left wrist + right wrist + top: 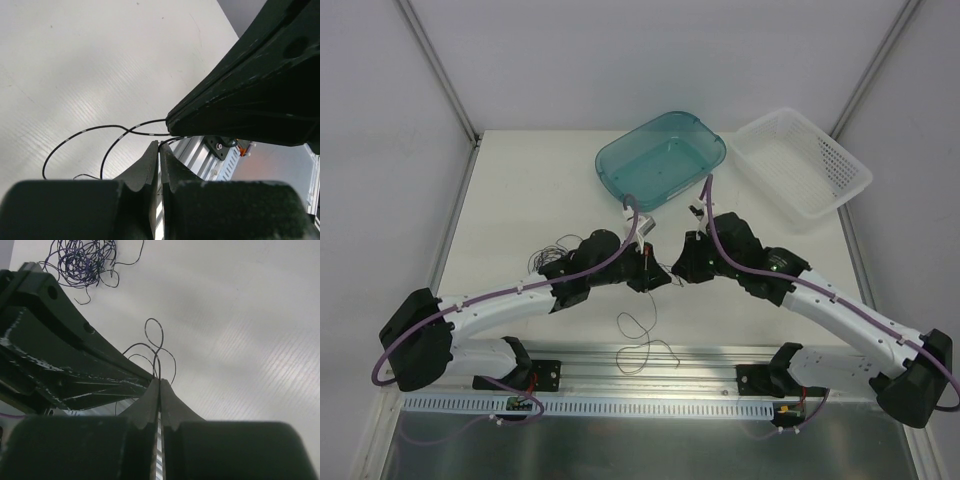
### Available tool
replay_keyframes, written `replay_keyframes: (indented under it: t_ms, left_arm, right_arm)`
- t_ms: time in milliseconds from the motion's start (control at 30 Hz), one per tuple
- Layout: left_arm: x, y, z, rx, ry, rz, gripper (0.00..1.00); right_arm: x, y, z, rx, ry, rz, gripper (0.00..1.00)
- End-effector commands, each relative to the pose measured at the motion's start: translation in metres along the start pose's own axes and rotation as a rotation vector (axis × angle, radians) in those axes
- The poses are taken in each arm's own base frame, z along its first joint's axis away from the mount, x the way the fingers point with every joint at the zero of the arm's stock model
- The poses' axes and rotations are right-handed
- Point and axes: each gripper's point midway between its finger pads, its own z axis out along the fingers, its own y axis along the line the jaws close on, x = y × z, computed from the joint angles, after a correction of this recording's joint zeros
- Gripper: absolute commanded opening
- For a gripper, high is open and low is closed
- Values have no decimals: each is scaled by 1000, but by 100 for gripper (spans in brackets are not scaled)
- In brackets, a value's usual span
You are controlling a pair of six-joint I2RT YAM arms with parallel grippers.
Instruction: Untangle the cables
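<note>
A thin dark cable (636, 338) hangs in loose loops onto the white table, below where my two grippers meet. My left gripper (658, 278) is shut on one part of it (161, 145); its loops (102, 137) trail left over the table. My right gripper (677, 268) is shut on the same strand (160, 381), whose curls (154, 340) rise just beyond the fingertips. The fingertips of the two grippers nearly touch. A small bunch of tangled blue-purple cables (548, 252) lies left of my left wrist and shows in the right wrist view (82, 260).
A teal bin (660, 160) and a white slotted basket (800, 165) stand at the back of the table. An aluminium rail (650, 375) runs along the near edge. Grey enclosure walls close in the sides.
</note>
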Motion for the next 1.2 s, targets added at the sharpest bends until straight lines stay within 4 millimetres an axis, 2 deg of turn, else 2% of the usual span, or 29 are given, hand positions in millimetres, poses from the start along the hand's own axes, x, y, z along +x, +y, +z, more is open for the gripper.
replay_keyframes:
  t_ms: [0, 67, 233, 367, 600, 800, 833, 867, 933, 1033, 1167]
  left_arm:
    - [-36, -15, -10, 26, -154, 17, 0]
    - [-40, -20, -13, 53, -177, 23, 0]
    - [-34, -32, -12, 130, -149, 49, 0]
    - [-30, -41, -13, 188, -137, 66, 0]
    - [-23, -11, -10, 56, -150, 47, 0]
    - [-16, -1, -6, 26, -134, 45, 0]
    - [-16, -1, -7, 24, -137, 50, 0]
    - [-17, -1, -7, 22, -139, 51, 0]
    - [-16, 2, -8, 9, -137, 49, 0]
    - [-16, 3, -8, -2, -135, 39, 0]
    - [-13, 3, -7, -5, -116, 19, 0]
  right_arm:
    - [4, 9, 0, -45, 11, 51, 1]
    - [12, 8, 5, -40, 50, 61, 2]
    - [24, 11, 13, -62, 102, 77, 4]
    - [30, 6, 16, -32, 152, 59, 10]
    - [39, 31, 10, -189, 218, 18, 10]
    - [44, 50, 2, -324, 251, -47, 10]
    - [45, 50, 1, -325, 259, -55, 11]
    - [48, 46, 0, -307, 276, -58, 19]
    - [48, 40, -1, -277, 265, -75, 23]
    - [38, 36, -8, -251, 209, -95, 32]
    - [22, 26, -23, -174, 130, -111, 53]
